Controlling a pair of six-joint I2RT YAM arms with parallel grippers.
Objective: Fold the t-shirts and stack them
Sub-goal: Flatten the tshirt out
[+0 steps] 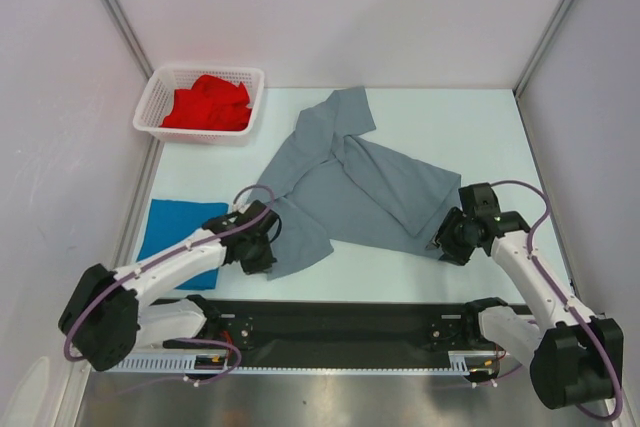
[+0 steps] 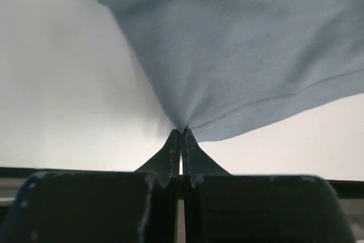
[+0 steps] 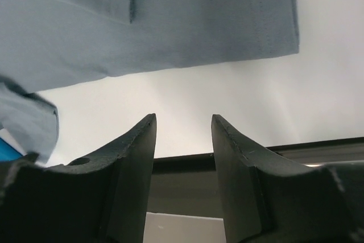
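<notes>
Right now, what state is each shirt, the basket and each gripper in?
slate grey cloth t-shirt: unfolded, lying rumpled, one hem edge pinched.
bright blue cloth t-shirt: folded flat.
red cloth t-shirt: bunched up, unfolded, inside the white plastic mesh basket.
Basket: upright.
left gripper: shut on the grey shirt's hem.
right gripper: open, holding nothing.

Partly hidden under the left arm: the blue t-shirt. Cut off at the top edge of both wrist views: the grey t-shirt.
</notes>
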